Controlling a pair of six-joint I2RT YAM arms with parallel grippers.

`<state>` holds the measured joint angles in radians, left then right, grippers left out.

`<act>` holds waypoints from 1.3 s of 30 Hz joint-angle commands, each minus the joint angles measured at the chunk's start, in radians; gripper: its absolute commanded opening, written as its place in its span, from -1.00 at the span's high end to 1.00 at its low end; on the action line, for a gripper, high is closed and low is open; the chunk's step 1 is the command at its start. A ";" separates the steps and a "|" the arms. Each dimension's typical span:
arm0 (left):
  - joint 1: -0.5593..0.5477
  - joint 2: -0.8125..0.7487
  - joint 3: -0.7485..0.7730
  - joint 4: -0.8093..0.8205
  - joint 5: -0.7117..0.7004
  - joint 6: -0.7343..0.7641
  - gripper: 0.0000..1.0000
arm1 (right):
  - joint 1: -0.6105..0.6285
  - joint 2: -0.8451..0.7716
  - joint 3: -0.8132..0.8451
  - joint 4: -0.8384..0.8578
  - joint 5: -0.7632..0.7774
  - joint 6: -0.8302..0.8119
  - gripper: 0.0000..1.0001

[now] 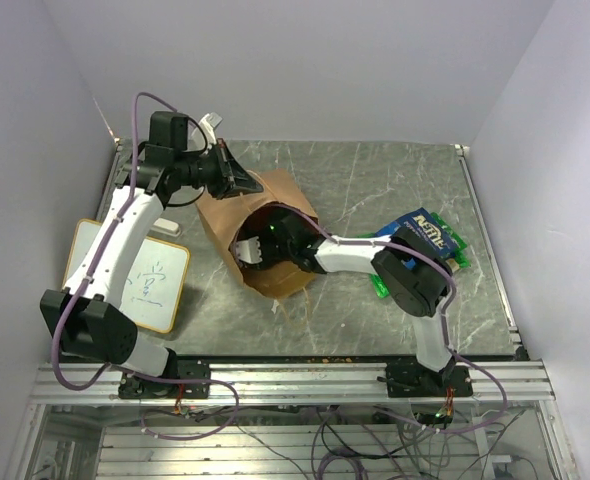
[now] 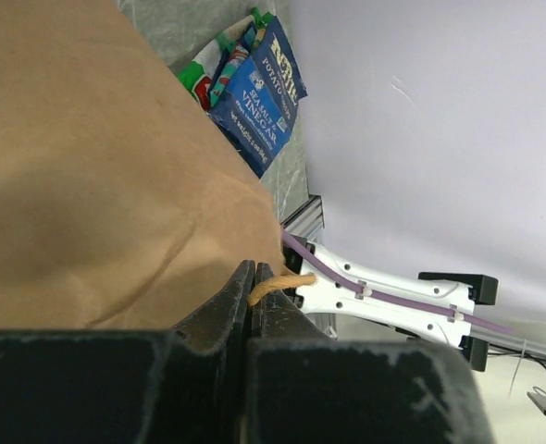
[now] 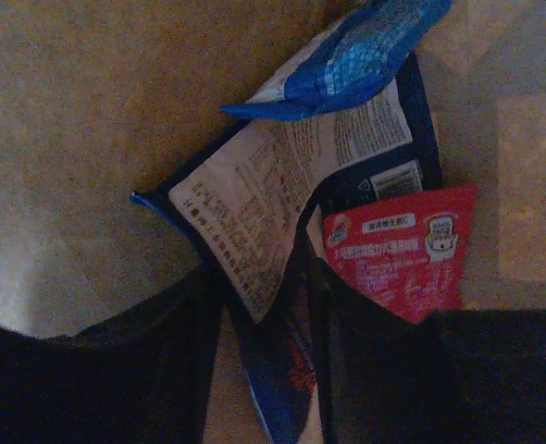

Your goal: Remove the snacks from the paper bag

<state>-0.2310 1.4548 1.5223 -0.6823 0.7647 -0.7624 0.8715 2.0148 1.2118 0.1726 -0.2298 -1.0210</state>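
Brown bag (image 1: 237, 208) lies diagonally, mouth facing near-right; my left gripper (image 2: 254, 273) clamps its handle (image 2: 279, 285), and my right gripper (image 3: 264, 291) is closing on a blue packet (image 3: 282, 194).

Matt paper bag (image 1: 223, 224), glossy packets (image 1: 425, 232)

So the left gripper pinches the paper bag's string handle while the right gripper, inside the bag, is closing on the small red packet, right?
No: the right wrist view shows the right gripper closing on the blue packet; the red packet lies beside it.
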 commanded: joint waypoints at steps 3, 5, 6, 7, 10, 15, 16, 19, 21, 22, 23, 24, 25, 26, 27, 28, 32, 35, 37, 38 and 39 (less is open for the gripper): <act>-0.010 0.021 0.061 -0.001 0.010 0.032 0.86 | -0.032 0.013 0.040 0.050 0.023 0.030 0.56; -0.008 0.018 0.052 0.013 0.008 0.023 0.86 | -0.032 -0.034 0.014 0.051 0.001 0.026 0.76; -0.005 0.013 0.042 0.024 0.008 0.016 0.86 | -0.032 -0.056 -0.003 0.051 -0.011 0.027 0.85; 0.002 0.009 0.031 0.034 0.010 0.005 0.86 | -0.032 -0.076 -0.020 0.051 -0.022 0.026 0.91; 0.031 -0.007 0.010 0.051 0.006 -0.011 0.86 | -0.033 -0.137 -0.058 0.050 -0.042 0.044 1.00; 0.056 -0.011 0.006 0.046 -0.006 -0.015 0.86 | -0.035 -0.232 -0.104 0.056 -0.091 0.102 1.00; 0.059 -0.009 0.009 0.040 -0.009 -0.011 0.86 | -0.035 -0.252 -0.112 0.053 -0.094 0.112 1.00; 0.069 -0.001 0.019 0.032 -0.011 -0.008 0.86 | -0.036 -0.309 -0.113 0.007 -0.114 0.134 1.00; 0.074 0.002 0.028 0.021 -0.015 0.000 0.86 | -0.037 -0.351 -0.116 -0.029 -0.148 0.151 1.00; 0.075 0.002 0.029 0.018 -0.017 0.002 0.86 | -0.036 -0.371 -0.118 -0.049 -0.174 0.155 1.00; 0.076 0.003 0.028 0.016 -0.018 0.002 0.86 | -0.037 -0.394 -0.118 -0.077 -0.201 0.159 1.00; 0.076 0.003 0.026 0.014 -0.018 0.003 0.86 | -0.037 -0.415 -0.117 -0.104 -0.227 0.170 1.00; 0.076 0.003 0.023 0.013 -0.016 0.002 0.86 | -0.040 -0.437 -0.115 -0.137 -0.262 0.188 1.00; 0.076 0.003 0.023 0.010 -0.016 0.005 0.86 | -0.044 -0.462 -0.115 -0.171 -0.301 0.196 1.00; 0.076 0.003 0.025 0.006 -0.016 0.008 0.86 | -0.048 -0.487 -0.117 -0.204 -0.336 0.194 1.00; 0.076 0.001 0.026 0.001 -0.017 0.011 0.86 | -0.051 -0.512 -0.122 -0.232 -0.358 0.196 1.00; 0.076 -0.002 0.027 -0.015 -0.020 0.025 0.86 | -0.059 -0.601 -0.133 -0.343 -0.389 0.212 1.00; 0.076 0.008 0.026 -0.013 -0.017 0.027 0.86 | -0.080 -0.656 -0.093 -0.479 -0.486 0.200 1.00; 0.073 0.027 0.044 -0.015 -0.017 0.030 0.86 | -0.096 -0.679 -0.046 -0.609 -0.571 0.172 1.00; 0.071 0.037 0.054 -0.017 -0.020 0.034 0.87 | -0.101 -0.688 -0.017 -0.694 -0.598 0.163 1.00; 0.068 0.047 0.064 -0.020 -0.023 0.038 0.86 | -0.106 -0.699 0.017 -0.749 -0.612 0.163 1.00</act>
<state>-0.1642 1.4750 1.5337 -0.6888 0.7544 -0.7506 0.7868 1.3624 1.1213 -0.2977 -0.6853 -0.8352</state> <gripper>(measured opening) 0.074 0.020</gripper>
